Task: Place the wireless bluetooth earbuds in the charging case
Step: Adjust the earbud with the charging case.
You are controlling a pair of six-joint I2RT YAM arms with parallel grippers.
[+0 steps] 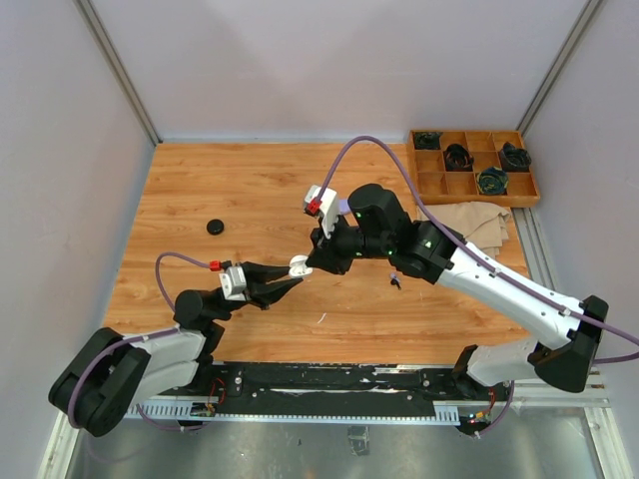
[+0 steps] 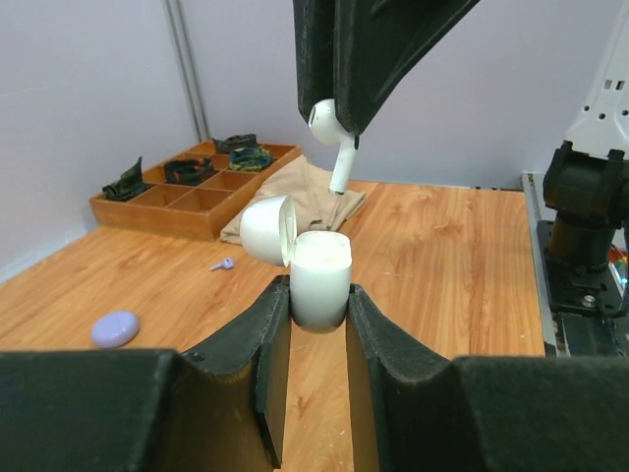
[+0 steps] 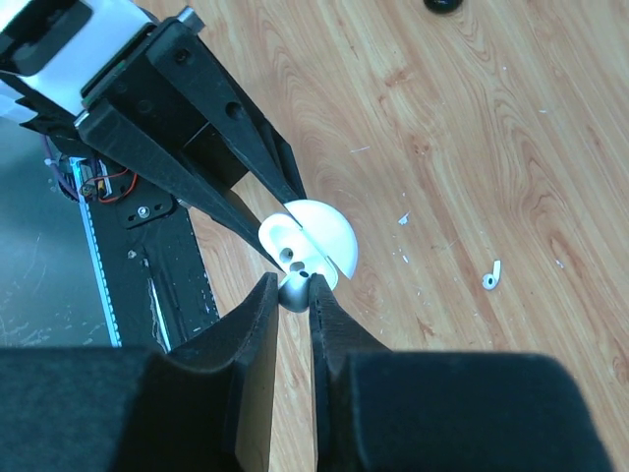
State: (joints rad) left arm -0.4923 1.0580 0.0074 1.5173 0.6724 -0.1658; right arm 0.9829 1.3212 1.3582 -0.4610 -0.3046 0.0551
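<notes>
The left fingers [image 2: 270, 329] are clenched on the body of a white case [image 2: 320, 280]. They hold it upright above the surface [image 2: 462, 275], mouth up, with the lid [image 2: 263, 228] swung open to the left in the left wrist view. The right fingers [image 3: 257, 324], above it, are pinched on the head of a white earbud [image 2: 332, 143]. Its long axis is close to vertical: the head is up between the fingertips and the stem points down at the case's mouth, leaning slightly. The stem tip hangs just above the rim, not yet inside. From the right wrist, the case's open inside shows directly under the earbud. A second white earbud [image 3: 491, 275] lies flat on the surface, well apart from the case. A lilac earbud [image 2: 223, 264] and a lilac case [image 2: 116, 327] lie nearer the tray [image 2: 147, 218] and cloth [image 2: 295, 182].
</notes>
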